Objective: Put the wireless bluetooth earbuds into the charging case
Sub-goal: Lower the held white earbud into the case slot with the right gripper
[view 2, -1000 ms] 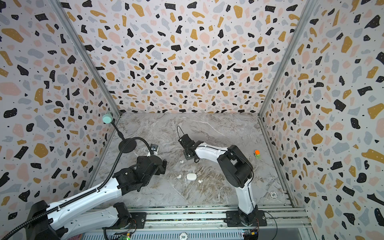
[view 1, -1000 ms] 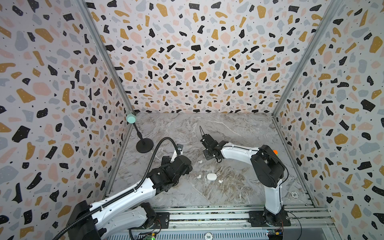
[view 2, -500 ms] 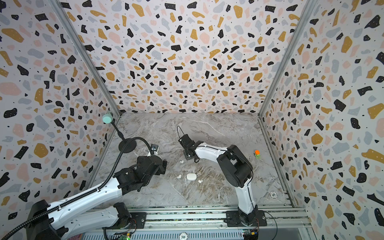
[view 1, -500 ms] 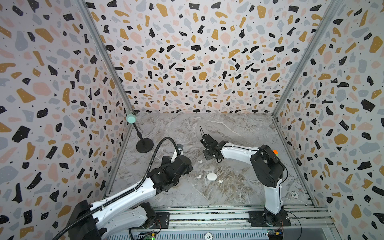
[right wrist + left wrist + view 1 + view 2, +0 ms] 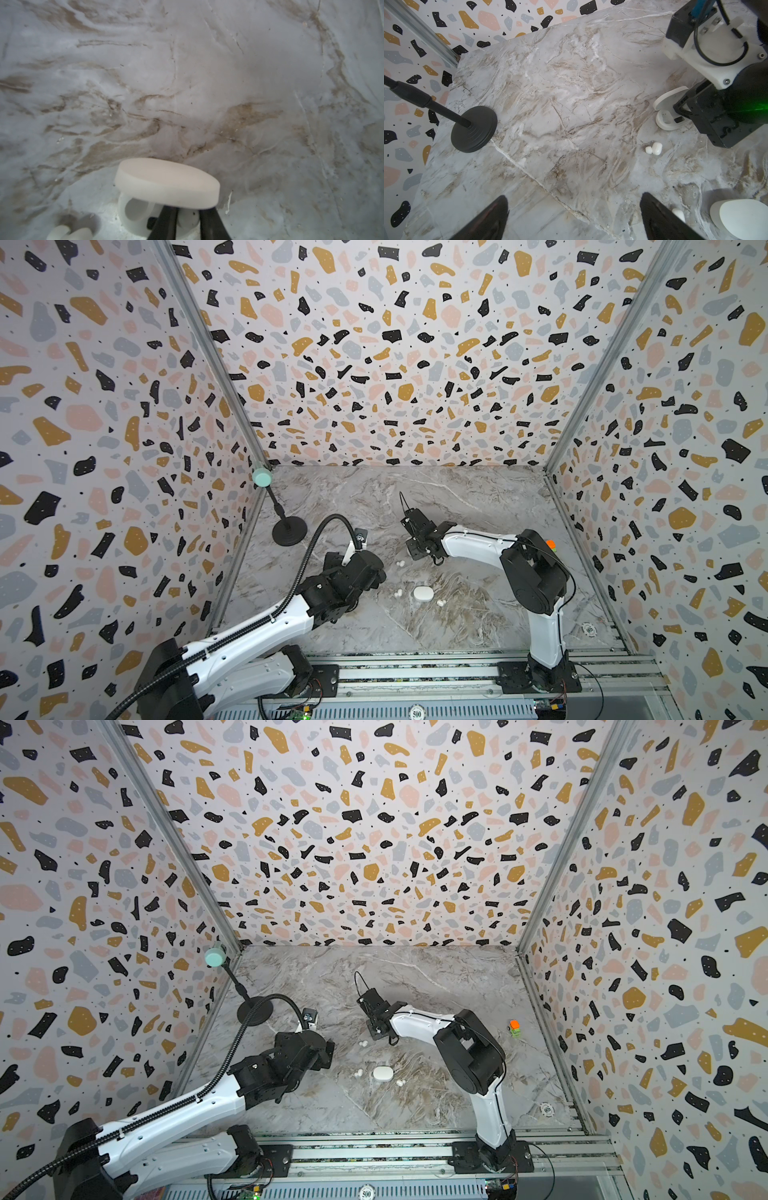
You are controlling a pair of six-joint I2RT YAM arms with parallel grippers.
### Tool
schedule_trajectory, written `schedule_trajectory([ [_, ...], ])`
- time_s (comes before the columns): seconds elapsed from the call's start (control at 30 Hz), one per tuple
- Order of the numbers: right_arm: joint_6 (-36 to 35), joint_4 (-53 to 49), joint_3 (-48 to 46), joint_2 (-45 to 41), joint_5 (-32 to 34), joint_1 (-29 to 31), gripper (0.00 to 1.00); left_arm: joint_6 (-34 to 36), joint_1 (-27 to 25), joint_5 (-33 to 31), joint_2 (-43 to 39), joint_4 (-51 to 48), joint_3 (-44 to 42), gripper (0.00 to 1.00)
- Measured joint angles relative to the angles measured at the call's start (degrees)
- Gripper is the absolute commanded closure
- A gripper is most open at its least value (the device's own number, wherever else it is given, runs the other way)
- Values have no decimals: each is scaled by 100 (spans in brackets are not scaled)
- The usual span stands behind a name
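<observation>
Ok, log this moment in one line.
left gripper open | right gripper at open case, grip unclear | three earbuds loose | second case closed

Two tabletop robot arms, the left arm (image 5: 249, 626) and the right arm (image 5: 478, 545), wear glossy white shells between bulky black joints. A ribbed black hose (image 5: 305, 551) runs along the left one, and thin black wires (image 5: 573, 587) trail the right. A white bracket (image 5: 716, 58) shows silver screws (image 5: 726, 81) and a looped black cable (image 5: 720, 65). The left gripper (image 5: 575, 196) and right gripper (image 5: 187, 209) have tapered black fingers (image 5: 492, 220).
</observation>
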Motion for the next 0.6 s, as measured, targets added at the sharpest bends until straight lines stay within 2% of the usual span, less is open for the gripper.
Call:
schedule_trajectory([
  [0.6, 162, 72, -101, -44, -9, 0, 70, 28, 0, 2, 0, 2, 0, 0],
])
